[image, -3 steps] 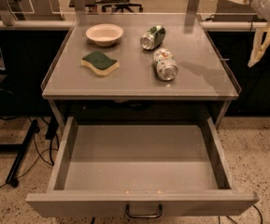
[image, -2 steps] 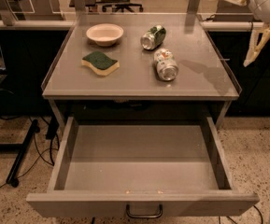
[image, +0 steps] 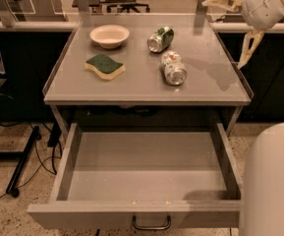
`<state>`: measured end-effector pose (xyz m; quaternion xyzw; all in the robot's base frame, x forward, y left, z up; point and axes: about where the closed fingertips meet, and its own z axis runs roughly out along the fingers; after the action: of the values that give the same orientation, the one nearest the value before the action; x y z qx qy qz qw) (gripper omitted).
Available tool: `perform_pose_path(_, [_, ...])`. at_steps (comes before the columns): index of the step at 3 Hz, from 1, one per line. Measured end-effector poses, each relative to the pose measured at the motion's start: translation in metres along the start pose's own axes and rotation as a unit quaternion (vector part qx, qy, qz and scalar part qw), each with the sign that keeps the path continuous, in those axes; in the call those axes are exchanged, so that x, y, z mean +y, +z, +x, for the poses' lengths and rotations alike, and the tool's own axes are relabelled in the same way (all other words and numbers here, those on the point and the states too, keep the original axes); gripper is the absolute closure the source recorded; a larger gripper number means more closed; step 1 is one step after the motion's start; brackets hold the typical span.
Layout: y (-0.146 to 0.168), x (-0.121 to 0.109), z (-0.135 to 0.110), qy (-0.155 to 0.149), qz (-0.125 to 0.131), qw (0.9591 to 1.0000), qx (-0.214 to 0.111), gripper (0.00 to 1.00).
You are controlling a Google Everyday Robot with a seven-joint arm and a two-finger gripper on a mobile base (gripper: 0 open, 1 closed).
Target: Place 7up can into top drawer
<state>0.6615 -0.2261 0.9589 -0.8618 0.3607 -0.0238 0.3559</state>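
The 7up can (image: 173, 68), silvery-white with pale green and red marks, lies on its side on the grey table top (image: 72, 90), right of centre. The top drawer (image: 146, 171) is pulled fully out below the table, its inside bare, with its dark pull handle (image: 151, 224) at the front. My gripper (image: 222, 33) hangs above the table's far right corner, open and empty, with one pale finger pointing left and the other pointing down. It is to the right of the can and higher, not touching it.
A darker green can (image: 160, 38) lies behind the 7up can. A pale bowl (image: 109, 35) and a green-and-yellow sponge (image: 104, 65) sit on the left half. A rounded white part of the robot (image: 271, 181) fills the bottom right, beside the drawer's right side.
My gripper has shifted slightly left and lower toward the table's right edge. The white robot part has come into view at the bottom right. The cans and drawer have not moved.
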Motion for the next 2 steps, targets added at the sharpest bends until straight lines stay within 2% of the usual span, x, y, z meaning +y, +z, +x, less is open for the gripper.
perform_pose_path(1, [0.0188,-0.0012,0.0100,-0.002,0.006,0.9999,-0.016,0.00])
perform_pose_path(2, [0.0257,-0.0091,0.0170,-0.002,0.022,0.9997,-0.012,0.00])
